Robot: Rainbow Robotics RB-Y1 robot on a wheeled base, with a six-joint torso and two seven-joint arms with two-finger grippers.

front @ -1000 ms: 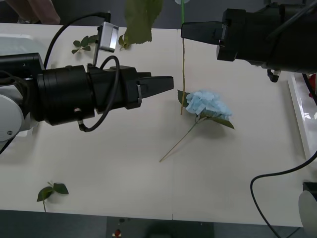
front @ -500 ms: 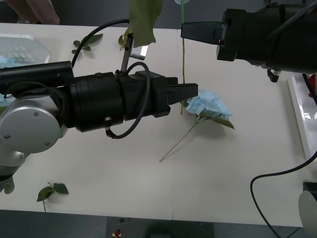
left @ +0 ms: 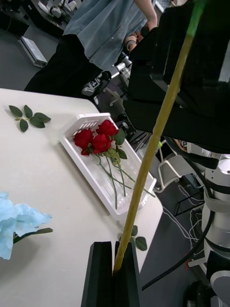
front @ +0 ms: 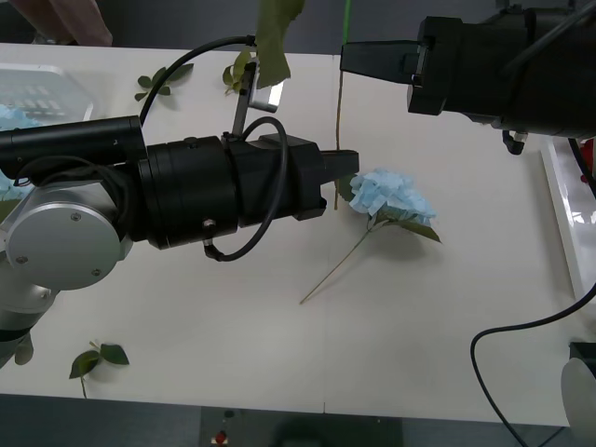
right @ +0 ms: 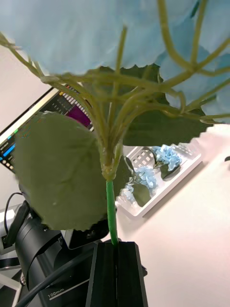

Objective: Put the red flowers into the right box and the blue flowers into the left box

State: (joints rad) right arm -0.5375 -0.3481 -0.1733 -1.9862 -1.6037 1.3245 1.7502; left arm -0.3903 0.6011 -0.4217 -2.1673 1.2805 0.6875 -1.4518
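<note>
Blue flowers sit in three places, so take them from your left: at the far left edge of the front view the left box holds a few pale heads, and the right wrist view shows that same tray with blue clusters inside. Loose leaf sprigs lie on the table near it, and another sprig rests by the near edge. Your left gripper reaches across the middle, its black fingers closed on the lower end of a long stem; the left wrist view shows that stem pinched between them. Just to its right, a second blue flower lies flat on the table, close beside the fingertips. Above, your right gripper is clamped on the same stem higher up, with the head and big leaf hanging before its camera. At the right edge stands the right box; the left wrist view shows it holding the red flowers.
</note>
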